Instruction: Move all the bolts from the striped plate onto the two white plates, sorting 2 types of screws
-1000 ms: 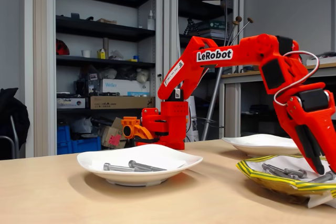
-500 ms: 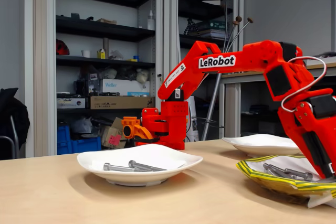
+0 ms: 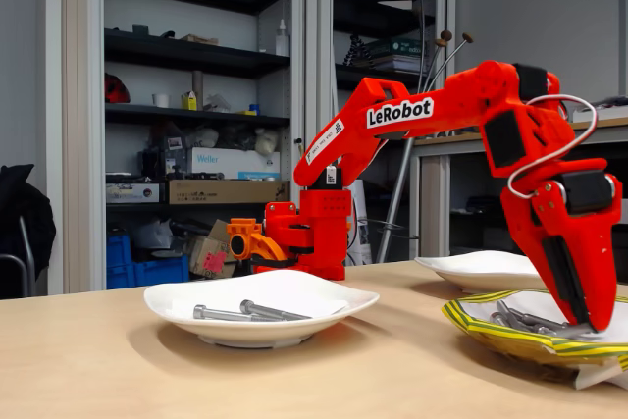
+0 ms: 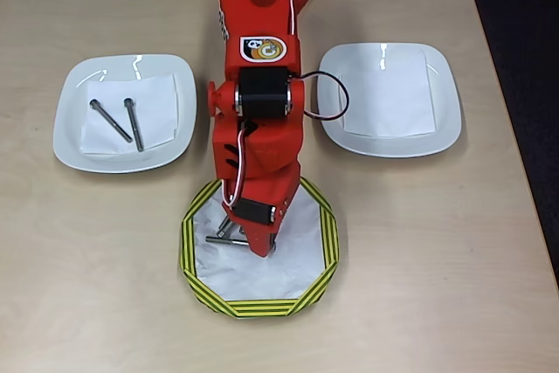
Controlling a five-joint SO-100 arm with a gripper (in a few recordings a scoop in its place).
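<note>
**Inspector:** Report the arm's position.

**Assistant:** The red arm point(image 4: 258, 85) reaches from the table's 12 o'clock edge toward 6 o'clock in the overhead view. Its gripper point(image 4: 259, 246) is down inside the striped plate point(image 4: 325, 233), near the plate's middle. In the fixed view the gripper point(image 3: 581, 319) points steeply down with its tip at the plate's surface among the bolts.

**Inspector:** Gripper condition?

**Assistant:** The jaws are nearly shut, but I cannot tell whether they hold anything; the arm's body covers the tips from above, and in the fixed view the fingers overlap.

**Inspector:** Location of the bolts?

**Assistant:** Several grey bolts point(image 4: 224, 235) lie on the striped plate at the gripper's 9 o'clock side, partly hidden under it; the exact count cannot be made out. In the fixed view they show as a small cluster point(image 3: 520, 318) just beside the gripper tip. Two long bolts point(image 4: 122, 122) lie on the left white plate point(image 4: 65, 120) in the overhead view, on a paper sheet, their upper ends apart and lower ends close together. The right white plate point(image 4: 441, 111) carries a paper sheet point(image 4: 389, 93).

**Inspector:** Legible markings?

**Assistant:** "LeRobot" in black on a white label point(image 3: 400, 111) on the upper arm link, fixed view. A second white label point(image 3: 324, 138) on the lower link is too small to read. A round sticker point(image 4: 262, 48) with a face-like emblem sits on the arm, overhead view. On the shelf point(image 3: 186, 117) behind, a box point(image 3: 232, 161) reads "Weller".
</note>
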